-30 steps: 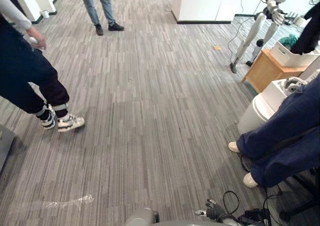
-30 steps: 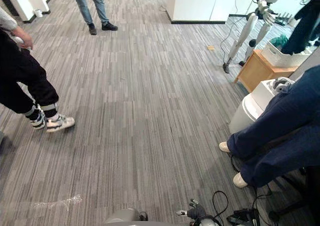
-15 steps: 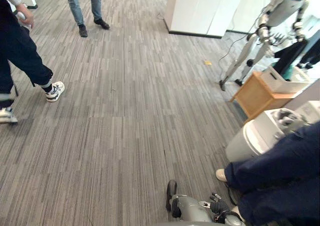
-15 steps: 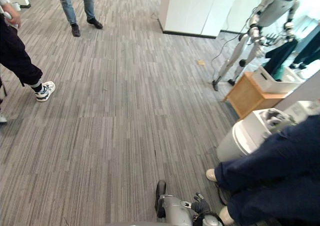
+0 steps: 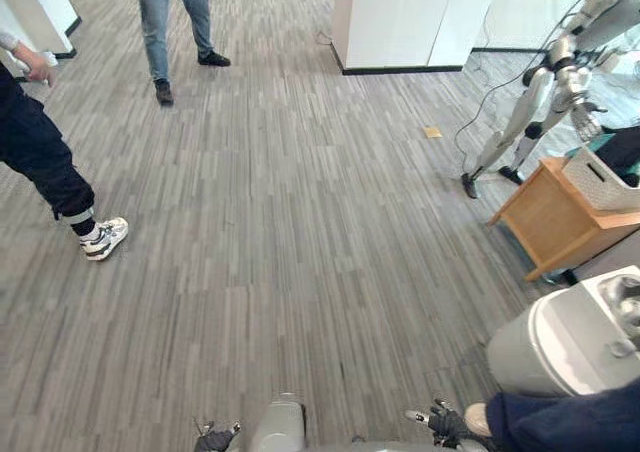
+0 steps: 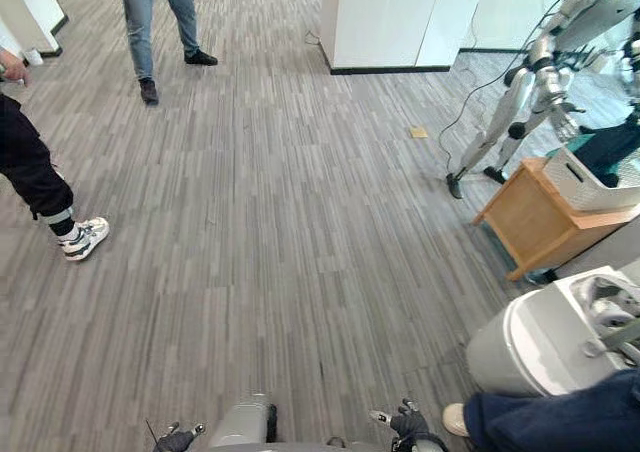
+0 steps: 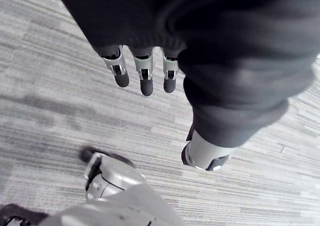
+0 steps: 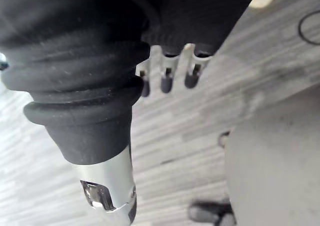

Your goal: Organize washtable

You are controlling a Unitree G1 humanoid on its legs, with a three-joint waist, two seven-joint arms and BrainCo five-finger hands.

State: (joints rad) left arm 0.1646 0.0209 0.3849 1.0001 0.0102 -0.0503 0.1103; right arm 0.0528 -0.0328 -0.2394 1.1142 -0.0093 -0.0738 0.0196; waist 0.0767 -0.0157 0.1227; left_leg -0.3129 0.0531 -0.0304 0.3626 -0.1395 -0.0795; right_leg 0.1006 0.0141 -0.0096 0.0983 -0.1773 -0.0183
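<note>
Both arms hang low over the grey floor, left hand and right hand empty with fingers loosely straight.

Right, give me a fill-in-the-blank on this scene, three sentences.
1. The left hand and right hand hang with straight fingers and hold ____.
2. The basket rests on a table made of ____.
3. The sneaker near the view's left edge is mostly ____.
Missing words: nothing; wood; white.
</note>
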